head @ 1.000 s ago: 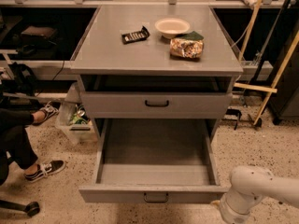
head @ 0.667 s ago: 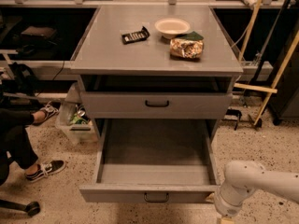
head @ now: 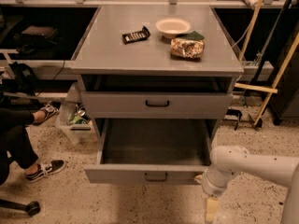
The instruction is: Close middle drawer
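The middle drawer (head: 154, 174) is pulled far out of the grey cabinet. Its flat grey front has a small black bar handle (head: 156, 177), and its bare grey inside (head: 154, 141) is empty. My white arm (head: 252, 164) comes in from the lower right. Its wrist is next to the drawer front's right end, and I cannot tell if they touch. The gripper (head: 211, 210) hangs down from the wrist toward the floor, below and just right of that corner.
The drawer above (head: 157, 103) stands slightly out. On the cabinet top (head: 117, 50) are a bowl (head: 173, 27), a snack bag (head: 187, 47) and a black object (head: 136, 35). A seated person's legs and shoes (head: 44, 169) are at the left, a bin (head: 74, 120) beside the cabinet, wooden poles (head: 275, 78) at the right.
My arm has moved left, bringing the wrist and gripper closer to the right end of the open drawer's front. The drawer has moved partway back in.
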You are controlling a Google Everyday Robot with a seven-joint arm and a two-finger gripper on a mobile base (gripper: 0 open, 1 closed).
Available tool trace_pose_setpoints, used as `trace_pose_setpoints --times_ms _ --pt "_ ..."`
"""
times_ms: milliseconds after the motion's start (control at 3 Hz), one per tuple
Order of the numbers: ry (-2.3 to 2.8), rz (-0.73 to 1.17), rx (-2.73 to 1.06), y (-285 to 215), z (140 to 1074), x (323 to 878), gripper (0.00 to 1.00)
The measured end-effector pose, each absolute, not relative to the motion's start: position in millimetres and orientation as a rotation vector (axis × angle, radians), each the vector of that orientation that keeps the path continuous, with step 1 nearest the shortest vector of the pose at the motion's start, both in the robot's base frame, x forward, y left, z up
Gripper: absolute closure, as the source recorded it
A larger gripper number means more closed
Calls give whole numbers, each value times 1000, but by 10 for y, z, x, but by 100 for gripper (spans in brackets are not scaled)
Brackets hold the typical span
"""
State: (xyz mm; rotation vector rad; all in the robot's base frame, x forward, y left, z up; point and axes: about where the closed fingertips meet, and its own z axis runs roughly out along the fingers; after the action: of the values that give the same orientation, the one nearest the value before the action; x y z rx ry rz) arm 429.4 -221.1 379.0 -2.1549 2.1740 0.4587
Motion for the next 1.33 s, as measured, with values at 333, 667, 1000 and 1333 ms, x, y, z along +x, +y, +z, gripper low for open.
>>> trace_pose_setpoints --times_ms 333,667,1000,1333 --pt "2137 434 -2166 -2003 3769 4652 0" --pt "2127 420 -2171 -1847 3727 4938 0" --pt "2127 394 -2168 -1730 3724 5187 0" --pt "2159 349 -2155 -1696 3754 5461 0"
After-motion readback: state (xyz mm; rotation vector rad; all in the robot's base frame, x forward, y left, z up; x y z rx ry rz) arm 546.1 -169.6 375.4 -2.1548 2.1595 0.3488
